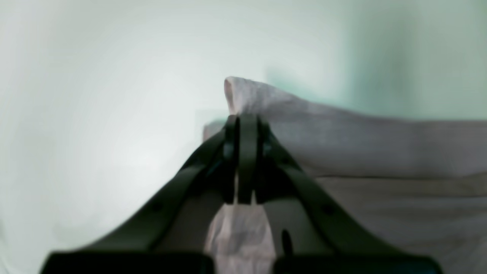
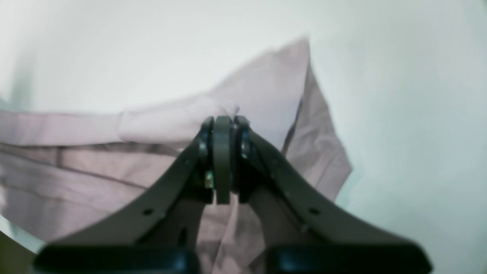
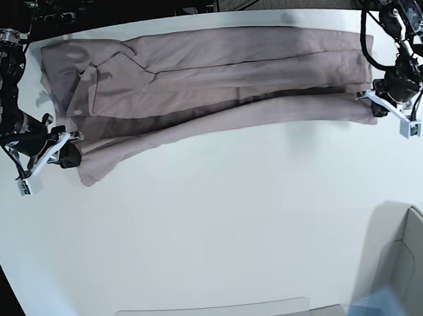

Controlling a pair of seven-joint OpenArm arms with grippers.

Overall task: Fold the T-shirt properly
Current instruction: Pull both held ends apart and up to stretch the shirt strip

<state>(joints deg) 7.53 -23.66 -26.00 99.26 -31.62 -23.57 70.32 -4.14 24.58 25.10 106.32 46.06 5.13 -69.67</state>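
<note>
Your left gripper (image 1: 247, 125) has its jaws pressed together on a fold of the T-shirt (image 3: 212, 77); in the left wrist view a peak of mauve-pink cloth rises just past the fingertips and more cloth shows between the finger arms below. In the base view that gripper (image 3: 374, 101) sits at the right end of the garment, at its near corner, with the arm's white bracket beside it.

Your right gripper (image 2: 223, 127) is likewise clamped tight on the T-shirt (image 2: 95, 163). Its wrist view shows a pinched ridge of fabric right at the fingertips, a sleeve-like flap spreading up and to the right behind them, and wrinkled layers running off to the left. In the base view this gripper (image 3: 68, 151) is at the left end of the garment, by the near edge.

The T-shirt lies stretched in a long horizontal band across the far part of the white table (image 3: 224, 230), folded lengthwise, with a near layer lapped over the far one and a dark shadowed crease between them. The left end is more bunched, with a flap hanging down toward you. A grey bin (image 3: 410, 267) stands at the near right corner, well apart from the cloth.
</note>
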